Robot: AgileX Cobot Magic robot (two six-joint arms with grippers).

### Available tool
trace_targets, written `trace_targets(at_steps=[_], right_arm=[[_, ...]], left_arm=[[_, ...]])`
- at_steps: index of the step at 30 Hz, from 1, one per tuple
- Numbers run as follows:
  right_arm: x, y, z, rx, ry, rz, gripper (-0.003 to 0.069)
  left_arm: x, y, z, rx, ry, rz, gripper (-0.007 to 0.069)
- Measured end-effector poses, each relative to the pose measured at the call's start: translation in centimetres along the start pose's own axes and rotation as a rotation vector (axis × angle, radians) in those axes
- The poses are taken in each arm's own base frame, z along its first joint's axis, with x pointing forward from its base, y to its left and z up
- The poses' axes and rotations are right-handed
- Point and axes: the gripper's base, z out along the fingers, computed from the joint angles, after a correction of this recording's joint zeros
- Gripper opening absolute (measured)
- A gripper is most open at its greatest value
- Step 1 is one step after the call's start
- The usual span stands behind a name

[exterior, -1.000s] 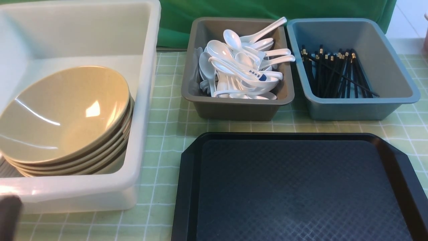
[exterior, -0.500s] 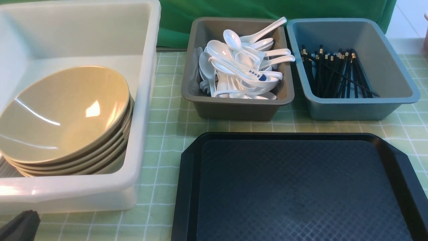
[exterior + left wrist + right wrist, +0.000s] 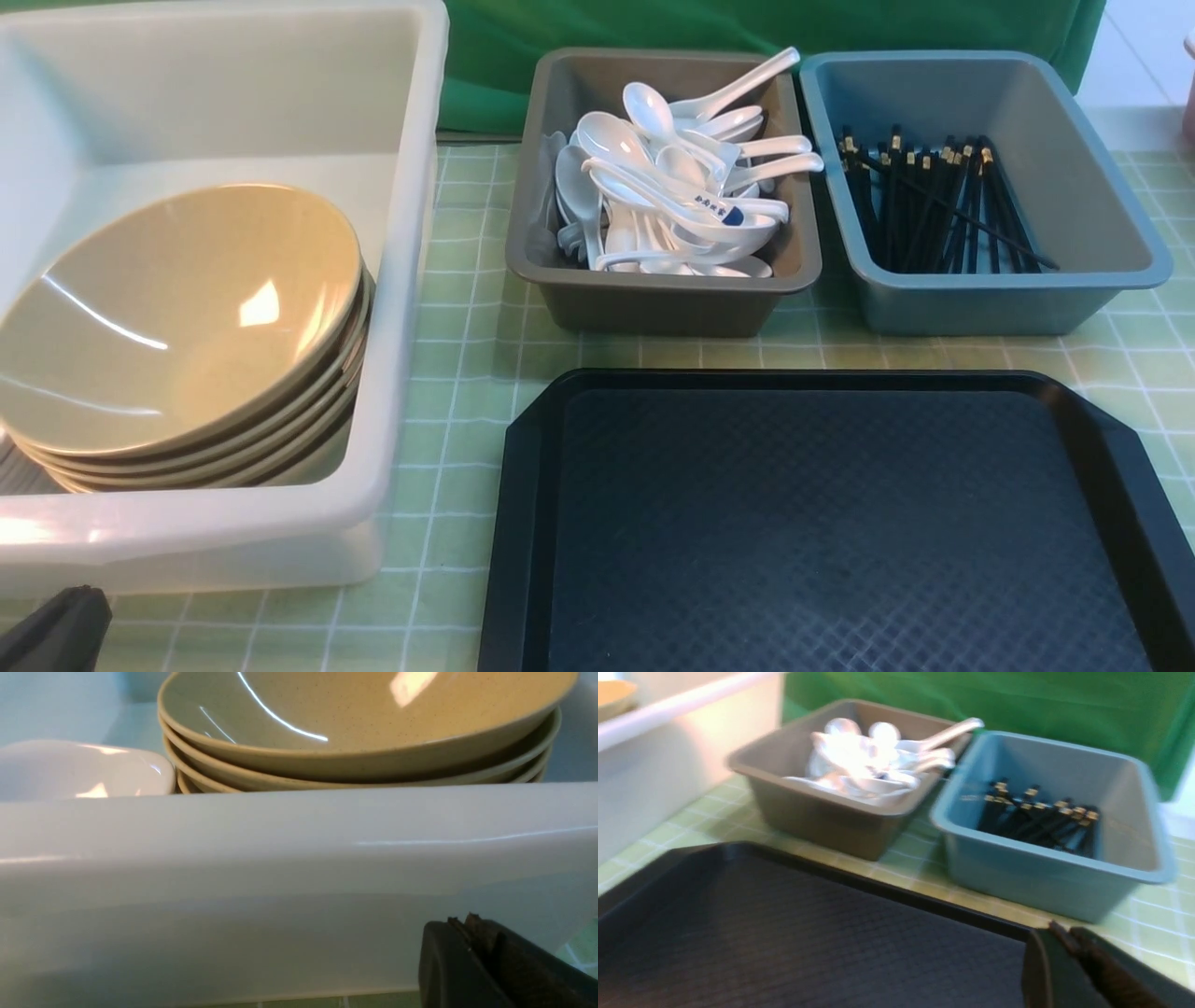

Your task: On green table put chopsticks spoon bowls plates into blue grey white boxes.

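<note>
White box (image 3: 411, 280) sits left of the black tray (image 3: 840, 523), holding a stack of tan bowls (image 3: 177, 327); from my left wrist view a white plate (image 3: 84, 767) lies beside the stack inside it. Left end effector (image 3: 56, 630) shows only as a dark tip below the white box, left of the tray; in the wrist view its fingers (image 3: 472, 952) look pressed together, holding nothing. Grey box (image 3: 653, 299) behind the tray is full of white spoons (image 3: 672, 187). Blue box (image 3: 1008, 299) behind the tray's right side holds the black chopsticks (image 3: 934, 205). Right end effector (image 3: 1064, 942) sits over the tray's near right part, fingers together, nothing held; that view is blurred.

I judge sorting looks finished: tray bare, nothing loose on the counter (image 3: 467, 373). Next move, I'd guess, is parking both arms, no grasp needed.

Counter has a light green checked cloth; a darker green drape (image 3: 653, 23) hangs behind the boxes.
</note>
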Motion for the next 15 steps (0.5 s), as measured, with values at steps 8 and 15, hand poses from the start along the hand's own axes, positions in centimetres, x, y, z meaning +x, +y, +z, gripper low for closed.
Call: trace_targets(at_steps=[8, 15], right_arm=[[0.1, -0.4, 0.0, 0.077, 0.014, 0.015, 0.0048], [2.7, -1.2, -0.1, 0.171, 0.168, -0.033, 0.0048]], left_arm=[[0.0, 0.0, 0.0, 0.0, -0.003, 0.0, -0.0002], [0.0, 0.0, 0.0, 0.0, -0.004, 0.0, -0.0002]])
